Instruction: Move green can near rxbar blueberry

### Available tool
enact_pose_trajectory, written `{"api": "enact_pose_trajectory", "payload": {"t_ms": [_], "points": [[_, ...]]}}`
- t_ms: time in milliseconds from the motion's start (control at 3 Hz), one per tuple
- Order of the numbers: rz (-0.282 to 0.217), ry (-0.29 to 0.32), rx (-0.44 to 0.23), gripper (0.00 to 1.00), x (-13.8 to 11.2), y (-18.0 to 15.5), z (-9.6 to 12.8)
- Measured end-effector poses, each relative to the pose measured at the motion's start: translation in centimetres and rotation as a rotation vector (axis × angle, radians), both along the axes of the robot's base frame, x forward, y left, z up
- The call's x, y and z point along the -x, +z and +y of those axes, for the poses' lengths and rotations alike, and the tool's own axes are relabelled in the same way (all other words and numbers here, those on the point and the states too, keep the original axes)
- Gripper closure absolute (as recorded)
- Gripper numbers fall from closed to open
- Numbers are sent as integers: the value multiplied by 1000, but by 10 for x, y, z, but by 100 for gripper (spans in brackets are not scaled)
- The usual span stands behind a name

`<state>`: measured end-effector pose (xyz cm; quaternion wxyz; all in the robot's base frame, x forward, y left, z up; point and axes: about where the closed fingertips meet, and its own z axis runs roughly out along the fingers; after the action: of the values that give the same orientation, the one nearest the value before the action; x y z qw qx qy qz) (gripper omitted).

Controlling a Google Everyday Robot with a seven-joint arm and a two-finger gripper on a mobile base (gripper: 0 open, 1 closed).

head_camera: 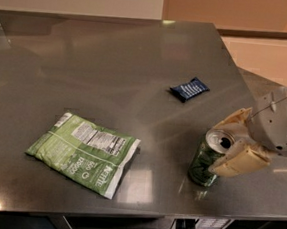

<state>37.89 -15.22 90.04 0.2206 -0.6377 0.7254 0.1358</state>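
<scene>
The green can (202, 166) stands upright near the table's front right edge, silver top with its opening showing. The rxbar blueberry (189, 89), a small flat navy wrapper, lies farther back and slightly left of the can, well apart from it. My gripper (228, 142) reaches in from the right at the can's top. Its jaws are closing and straddle the can's upper part: one pale finger (232, 119) is behind the rim, the other (235, 163) is in front, against the can's right side. The can rests on the table.
A large flat green chip bag (85, 151) lies at the front left of the grey table (87, 66). The table's right edge runs just behind my gripper, and the front edge lies just below the can.
</scene>
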Motion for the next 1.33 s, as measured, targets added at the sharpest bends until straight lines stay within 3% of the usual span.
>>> {"api": "enact_pose_trajectory", "payload": {"t_ms": [333, 667, 1333], "points": [[-9, -37, -13, 87, -15, 8, -3], [-11, -72, -24, 100, -33, 15, -6], [42, -151, -10, 100, -121, 15, -19]]}}
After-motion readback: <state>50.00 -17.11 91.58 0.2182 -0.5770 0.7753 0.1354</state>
